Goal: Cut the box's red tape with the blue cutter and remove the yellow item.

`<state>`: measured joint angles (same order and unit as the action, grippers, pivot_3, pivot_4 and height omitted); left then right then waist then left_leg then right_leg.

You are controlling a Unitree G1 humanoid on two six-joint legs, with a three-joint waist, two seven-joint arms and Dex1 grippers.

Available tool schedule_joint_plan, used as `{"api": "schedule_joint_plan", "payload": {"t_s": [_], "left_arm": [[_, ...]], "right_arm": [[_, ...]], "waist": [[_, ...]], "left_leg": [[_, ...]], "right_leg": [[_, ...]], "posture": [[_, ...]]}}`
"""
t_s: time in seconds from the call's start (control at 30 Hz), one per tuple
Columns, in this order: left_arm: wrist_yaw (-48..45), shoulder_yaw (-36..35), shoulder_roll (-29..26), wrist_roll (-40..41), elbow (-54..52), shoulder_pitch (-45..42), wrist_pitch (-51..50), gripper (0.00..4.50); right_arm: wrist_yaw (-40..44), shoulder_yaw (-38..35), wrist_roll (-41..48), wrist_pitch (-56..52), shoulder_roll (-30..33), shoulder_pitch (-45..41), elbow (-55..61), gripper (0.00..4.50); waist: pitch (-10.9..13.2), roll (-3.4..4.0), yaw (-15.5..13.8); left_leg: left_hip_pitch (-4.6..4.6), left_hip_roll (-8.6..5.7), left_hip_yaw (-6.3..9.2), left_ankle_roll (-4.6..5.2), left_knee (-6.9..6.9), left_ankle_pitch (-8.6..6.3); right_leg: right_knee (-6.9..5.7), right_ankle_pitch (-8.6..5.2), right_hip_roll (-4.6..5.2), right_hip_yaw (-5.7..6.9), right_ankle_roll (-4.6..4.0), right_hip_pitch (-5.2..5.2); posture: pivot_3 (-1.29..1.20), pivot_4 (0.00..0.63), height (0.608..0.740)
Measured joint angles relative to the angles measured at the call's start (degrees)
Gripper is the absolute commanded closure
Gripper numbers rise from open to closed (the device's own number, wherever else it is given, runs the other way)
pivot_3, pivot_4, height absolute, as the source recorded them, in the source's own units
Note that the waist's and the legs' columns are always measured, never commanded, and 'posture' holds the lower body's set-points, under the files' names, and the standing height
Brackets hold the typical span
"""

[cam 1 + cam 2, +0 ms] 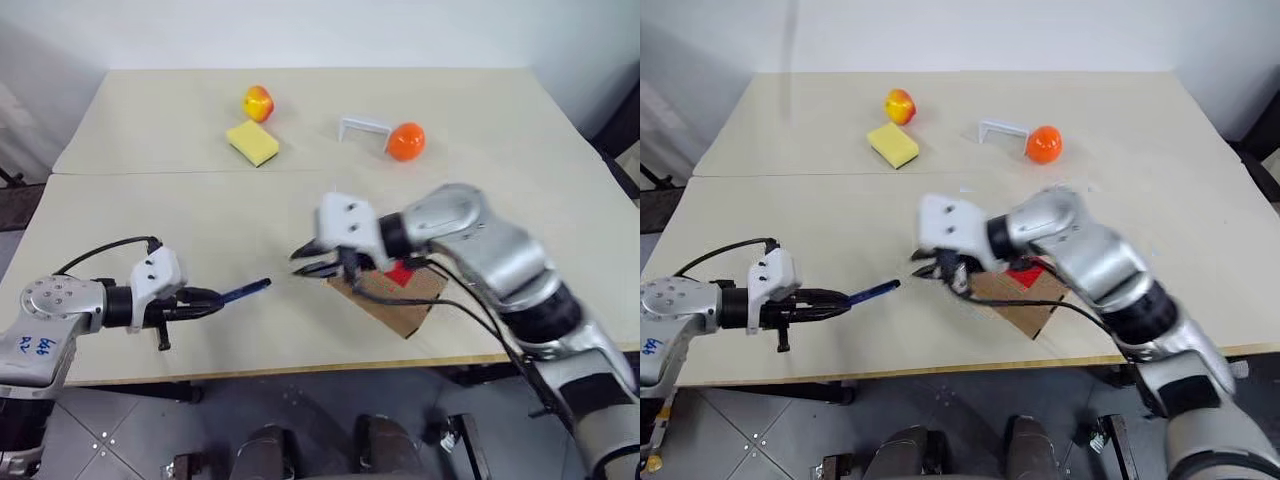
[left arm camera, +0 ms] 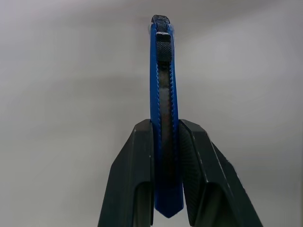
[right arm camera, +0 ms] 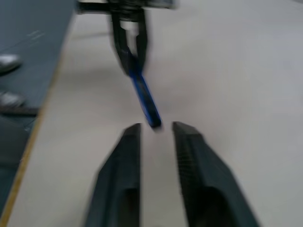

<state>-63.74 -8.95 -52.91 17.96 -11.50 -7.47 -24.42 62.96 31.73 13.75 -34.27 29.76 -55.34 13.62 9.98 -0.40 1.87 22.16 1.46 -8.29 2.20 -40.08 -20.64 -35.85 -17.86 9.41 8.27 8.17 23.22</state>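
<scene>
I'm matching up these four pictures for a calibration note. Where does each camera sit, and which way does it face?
Left eye: on the head, looking down over the table; both arms show.
Right eye: beside it, same scene; both share the box, apple and sponge.
Left wrist: looks along the left tool, clamped on the cutter.
Right wrist: looks along the right tool toward that cutter, shared with the left wrist view.

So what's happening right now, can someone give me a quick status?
Left gripper shut on blue cutter. Right gripper empty, fingers slightly apart, pointing at cutter tip. Box under right arm, red tape still on it. Nothing blocking.
</scene>
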Motion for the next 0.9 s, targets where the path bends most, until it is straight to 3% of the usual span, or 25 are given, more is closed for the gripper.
{"api": "schedule_joint_plan", "payload": {"t_s": [0.23,0.57,0.9], "left_arm": [[2.15,-0.43,-0.04,0.16,-6.37,4.94,-3.31,4.07],[3.55,-1.27,-0.19,0.86,-8.65,6.36,-6.25,4.07],[2.62,-1.14,-2.11,1.1,-9.25,7.28,-6.88,4.07]], "right_arm": [[1.88,9.32,-10.19,12.18,-6.58,-0.02,-10.37,4.49],[3.15,10.73,-18.44,23.16,-11.4,-0.12,-22.38,4.49],[4.45,8.56,-20.54,26.19,-12.48,-0.11,-24.96,4.49]], "waist": [[0.0,0.0,0.02],[0.0,0.0,0.14],[0.01,0.01,0.23]], "left_leg": [[0.08,0.03,-0.1,-0.02,-0.03,-0.01],[0.07,0.07,-0.11,-0.03,-0.02,-0.02],[0.07,0.09,-0.12,-0.07,-0.02,-0.03]], "right_leg": [[-0.11,0.0,0.01,0.0,0.0,0.19],[-0.11,-0.01,-0.01,0.0,-0.02,0.19],[-0.11,-0.02,-0.04,-0.01,-0.04,0.2]], "posture": [[0.0,0.15,0.74],[0.0,0.15,0.74],[0.0,0.15,0.74]]}}
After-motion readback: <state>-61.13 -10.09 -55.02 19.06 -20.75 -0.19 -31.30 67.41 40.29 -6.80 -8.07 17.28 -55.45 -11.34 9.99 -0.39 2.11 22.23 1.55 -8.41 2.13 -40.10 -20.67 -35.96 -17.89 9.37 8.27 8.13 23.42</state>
